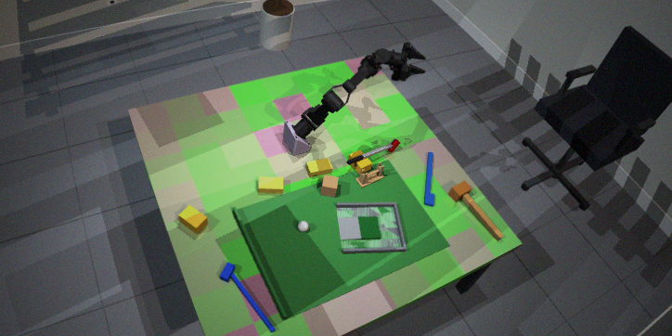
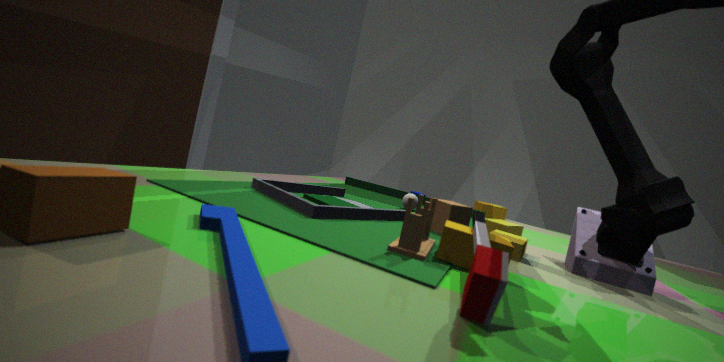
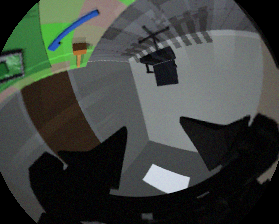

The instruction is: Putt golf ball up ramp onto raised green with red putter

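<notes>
The red putter lies tilted, its black grip end over yellow blocks and its red head (image 1: 394, 146) (image 2: 483, 283) out to the side, away from the mat. The white golf ball (image 1: 303, 226) (image 2: 410, 201) sits on the green mat (image 1: 291, 277) (image 2: 324, 237). A grey-walled frame (image 1: 401, 227) (image 2: 283, 196) on the mat surrounds a pale ramp (image 1: 348, 227) and a dark green raised patch (image 1: 368, 227). The ramp side faces the ball. My gripper (image 1: 424, 64) (image 3: 153, 124) is open and empty, high up beyond the table's far corner, away from putter and ball.
A small wooden stand (image 1: 371, 178) (image 2: 417, 235), a tan block (image 1: 329, 186) and several yellow blocks (image 1: 270, 185) are near the putter and mat. Blue clubs (image 1: 429, 178) (image 1: 252, 301) lie on both sides of the mat. A wooden mallet (image 1: 484, 215) lies near the table edge.
</notes>
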Controlling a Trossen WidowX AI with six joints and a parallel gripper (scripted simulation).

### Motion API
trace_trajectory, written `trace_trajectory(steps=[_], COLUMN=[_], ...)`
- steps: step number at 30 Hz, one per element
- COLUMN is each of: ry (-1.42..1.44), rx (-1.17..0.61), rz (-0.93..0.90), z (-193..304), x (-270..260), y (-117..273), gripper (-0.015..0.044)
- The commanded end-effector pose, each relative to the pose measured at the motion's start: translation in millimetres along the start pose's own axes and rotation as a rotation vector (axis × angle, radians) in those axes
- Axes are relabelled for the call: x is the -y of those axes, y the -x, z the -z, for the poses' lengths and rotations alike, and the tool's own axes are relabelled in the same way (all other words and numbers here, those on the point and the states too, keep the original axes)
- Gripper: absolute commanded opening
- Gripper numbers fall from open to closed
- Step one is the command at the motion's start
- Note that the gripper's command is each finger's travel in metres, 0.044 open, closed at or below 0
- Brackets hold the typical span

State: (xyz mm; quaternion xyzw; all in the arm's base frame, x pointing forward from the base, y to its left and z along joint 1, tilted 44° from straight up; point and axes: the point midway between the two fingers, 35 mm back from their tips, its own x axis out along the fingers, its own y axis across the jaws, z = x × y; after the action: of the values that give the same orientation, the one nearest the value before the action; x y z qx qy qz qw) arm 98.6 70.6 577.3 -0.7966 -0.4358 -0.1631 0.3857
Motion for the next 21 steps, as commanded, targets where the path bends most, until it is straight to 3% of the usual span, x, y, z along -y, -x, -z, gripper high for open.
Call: trace_trajectory(steps=[1, 10, 18, 21], ry=[0.015, 0.730, 1.909, 2.103], rx=[-0.002, -0.091, -0.144, -0.141], rz=[-0.002, 0.068, 0.309, 0.377], z=[-1, -22, -111, -131], x=[1, 47, 83, 80], y=[0, -6, -29, -34], gripper=[0.0426, 0.0440, 0.0440, 0.0440])
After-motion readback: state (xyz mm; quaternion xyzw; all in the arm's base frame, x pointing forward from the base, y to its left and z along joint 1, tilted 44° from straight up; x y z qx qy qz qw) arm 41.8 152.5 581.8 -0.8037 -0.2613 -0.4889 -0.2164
